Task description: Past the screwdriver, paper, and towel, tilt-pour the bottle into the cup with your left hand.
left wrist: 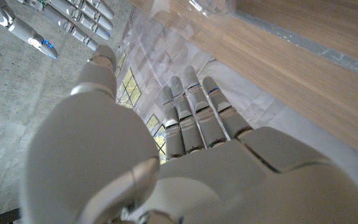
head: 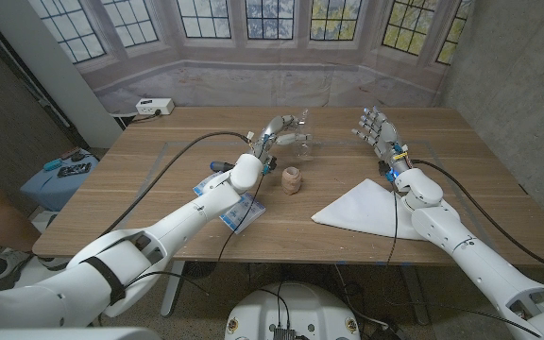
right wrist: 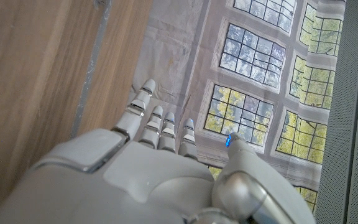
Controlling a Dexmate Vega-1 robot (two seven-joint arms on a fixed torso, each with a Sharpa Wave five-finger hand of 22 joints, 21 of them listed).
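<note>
Clear plastic bottle [head: 300,142], hard to make out, beyond small tan cup [head: 292,179]; left hand [head: 277,130] at it, grasp unclear; right hand [head: 374,126] spread, empty.

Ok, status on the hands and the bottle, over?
Left robot hand partly closed, fingers at the clear bottle, grasp unclear. Right robot hand open, raised. Cup nearer the robot; towel aside, nothing blocking.

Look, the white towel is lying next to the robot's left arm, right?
No. The head view shows the white towel lying on the table beside the robot's right arm, not its left arm.
</note>
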